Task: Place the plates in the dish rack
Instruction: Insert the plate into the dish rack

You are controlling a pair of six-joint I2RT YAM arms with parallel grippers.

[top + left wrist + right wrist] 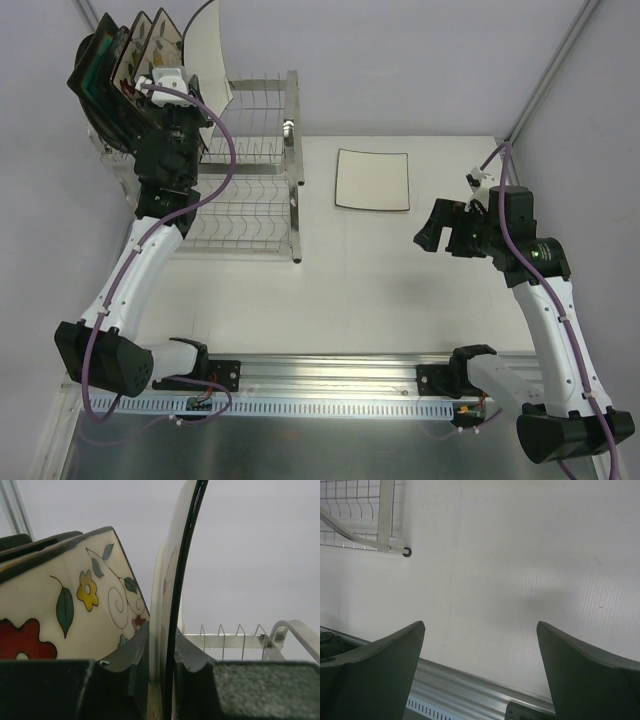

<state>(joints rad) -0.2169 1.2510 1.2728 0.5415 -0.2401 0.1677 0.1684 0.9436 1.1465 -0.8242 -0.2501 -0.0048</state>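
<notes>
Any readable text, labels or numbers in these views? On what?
None readable. The flowered plate carries only painted flowers and leaves; the square plate in the left gripper, the white plate on the table and the dish rack show no lettering.

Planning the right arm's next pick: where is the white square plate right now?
Top view: the white square plate lies flat on the table, just right of the dish rack, beyond the open right gripper.

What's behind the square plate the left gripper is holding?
Behind the square plate stands the flowered plate, then darker plates, their faces mostly covered.
</notes>
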